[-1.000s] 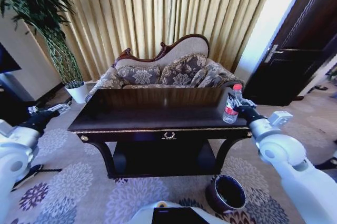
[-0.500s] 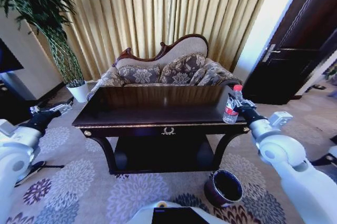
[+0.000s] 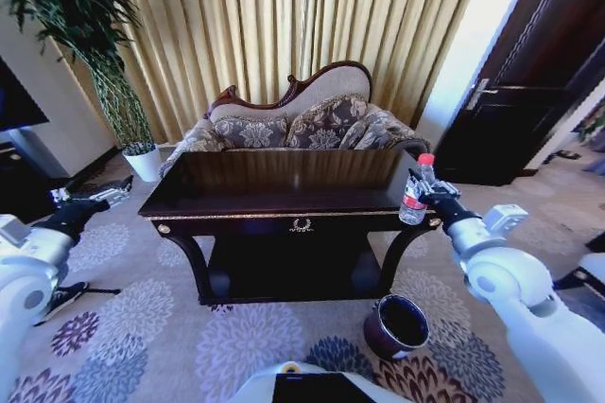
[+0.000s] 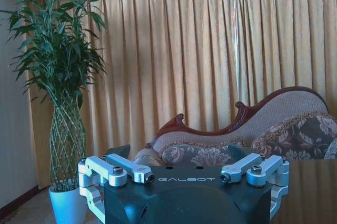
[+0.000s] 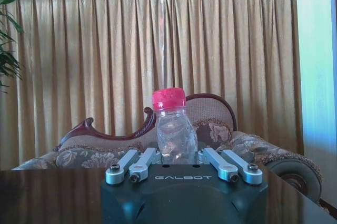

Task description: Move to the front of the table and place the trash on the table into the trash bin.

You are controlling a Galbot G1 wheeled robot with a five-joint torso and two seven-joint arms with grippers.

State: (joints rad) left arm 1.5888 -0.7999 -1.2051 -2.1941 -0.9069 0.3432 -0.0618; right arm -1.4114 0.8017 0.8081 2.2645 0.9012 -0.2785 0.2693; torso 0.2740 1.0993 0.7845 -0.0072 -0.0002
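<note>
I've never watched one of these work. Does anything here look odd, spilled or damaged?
Nothing spilled or broken. The bottle stands upright in the right gripper at the table's right end, though its clear body looks dented. The left gripper hangs open off the table's left.

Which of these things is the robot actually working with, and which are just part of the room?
In the job:
- bottle, red-capped, upright, gripped by the right gripper at the table's right end
- table
- trash bin on the carpet, below right

Just there:
- sofa
- potted plant
- curtains
- door
- left gripper, open, idle off the table's left
</note>
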